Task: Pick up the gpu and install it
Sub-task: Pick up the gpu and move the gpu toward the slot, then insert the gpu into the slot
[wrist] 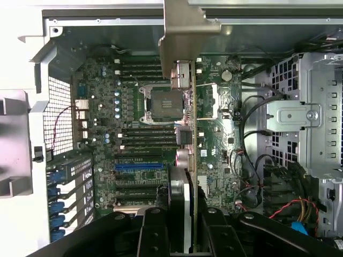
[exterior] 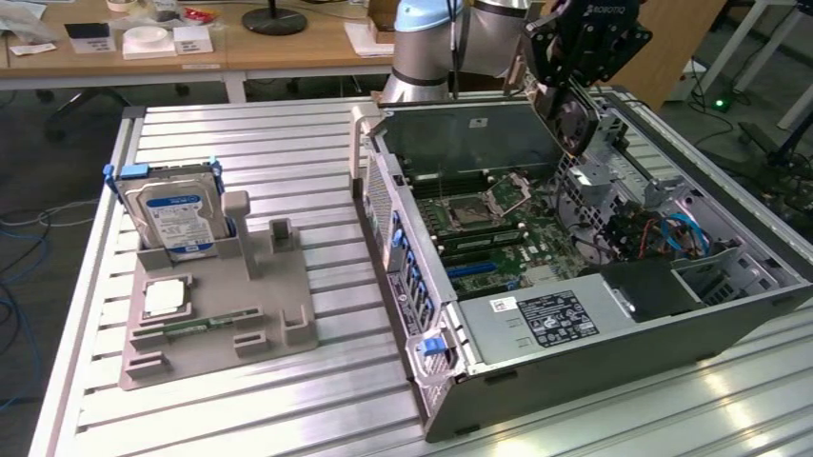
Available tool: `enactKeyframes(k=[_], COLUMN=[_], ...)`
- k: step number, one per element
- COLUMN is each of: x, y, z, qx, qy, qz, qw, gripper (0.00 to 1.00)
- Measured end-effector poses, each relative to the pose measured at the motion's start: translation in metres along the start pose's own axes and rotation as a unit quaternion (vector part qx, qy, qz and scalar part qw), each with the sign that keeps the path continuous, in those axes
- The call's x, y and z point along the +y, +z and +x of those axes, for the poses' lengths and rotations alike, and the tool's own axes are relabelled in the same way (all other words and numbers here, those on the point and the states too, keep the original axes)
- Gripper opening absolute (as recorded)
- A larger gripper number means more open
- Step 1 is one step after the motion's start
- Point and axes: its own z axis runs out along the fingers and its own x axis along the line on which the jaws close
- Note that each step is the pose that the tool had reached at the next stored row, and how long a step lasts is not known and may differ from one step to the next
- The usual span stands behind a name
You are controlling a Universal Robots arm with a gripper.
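My gripper [exterior: 568,84] is shut on the gpu [exterior: 574,122], a flat card held upright above the open computer case [exterior: 610,343], over the motherboard [exterior: 496,228]. In the wrist view the gpu [wrist: 186,134] is seen edge-on, its silver metal bracket [wrist: 185,32] at the far end. It hangs over the board between the CPU socket [wrist: 163,101] and the right-hand components. The black fingers [wrist: 154,233] of the gripper [wrist: 185,235] clamp the card's near end from both sides. A blue expansion slot [wrist: 138,166] lies on the board beside the card.
A grey fixture [exterior: 242,319] at the exterior view's left holds a silver hard drive [exterior: 178,214] with a blue-white label and a small square chip [exterior: 166,297]. Inside the case, a metal drive cage [wrist: 316,118] and cable bundles [wrist: 252,160] stand near the card.
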Motion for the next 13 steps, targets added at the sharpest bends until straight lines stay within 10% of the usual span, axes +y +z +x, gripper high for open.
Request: enactKeyframes(k=[13], x=[0.0], y=[0.0], z=[0.0], qx=[0.0002], qy=[-0.008], qz=[-0.0001], qw=[1.0], gripper=[0.28])
